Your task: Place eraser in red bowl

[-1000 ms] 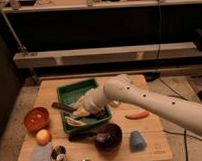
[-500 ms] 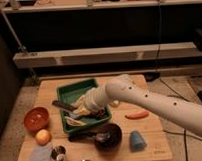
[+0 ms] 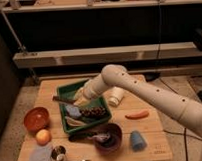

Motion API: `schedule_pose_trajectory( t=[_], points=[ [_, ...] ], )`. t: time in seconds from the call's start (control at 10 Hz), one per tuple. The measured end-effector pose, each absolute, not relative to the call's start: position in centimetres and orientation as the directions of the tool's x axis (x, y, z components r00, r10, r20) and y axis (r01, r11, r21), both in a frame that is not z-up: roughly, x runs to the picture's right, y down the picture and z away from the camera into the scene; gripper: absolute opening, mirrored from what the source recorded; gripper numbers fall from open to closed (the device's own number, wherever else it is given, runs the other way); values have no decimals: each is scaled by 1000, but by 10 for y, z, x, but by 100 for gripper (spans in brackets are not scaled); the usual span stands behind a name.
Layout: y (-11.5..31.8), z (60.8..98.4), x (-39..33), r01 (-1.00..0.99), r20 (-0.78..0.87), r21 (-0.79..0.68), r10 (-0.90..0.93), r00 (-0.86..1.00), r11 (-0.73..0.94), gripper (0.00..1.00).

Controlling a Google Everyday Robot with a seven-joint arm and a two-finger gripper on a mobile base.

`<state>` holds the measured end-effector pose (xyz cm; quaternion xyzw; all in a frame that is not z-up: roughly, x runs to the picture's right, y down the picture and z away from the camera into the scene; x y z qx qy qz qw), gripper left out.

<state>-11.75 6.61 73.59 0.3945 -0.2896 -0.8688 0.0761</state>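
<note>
on the wooden table the gripper hung pinched shut at the green tray's left rim; the eraser inside looked light and stiff, best taken across its long sides.

Something to call across this last second: the arm shows a sideways shift I can make out, and the end effector is up over the green tray, no longer where it was.
</note>
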Motion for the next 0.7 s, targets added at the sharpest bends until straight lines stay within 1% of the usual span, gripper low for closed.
schedule_pose_trajectory(
  t=[0.1,0.7],
  points=[
    [62,747,-117,-110,-645,565,-355,-676,-818,0],
    [62,748,-119,-114,-647,565,-353,-676,-817,0]
  ],
)
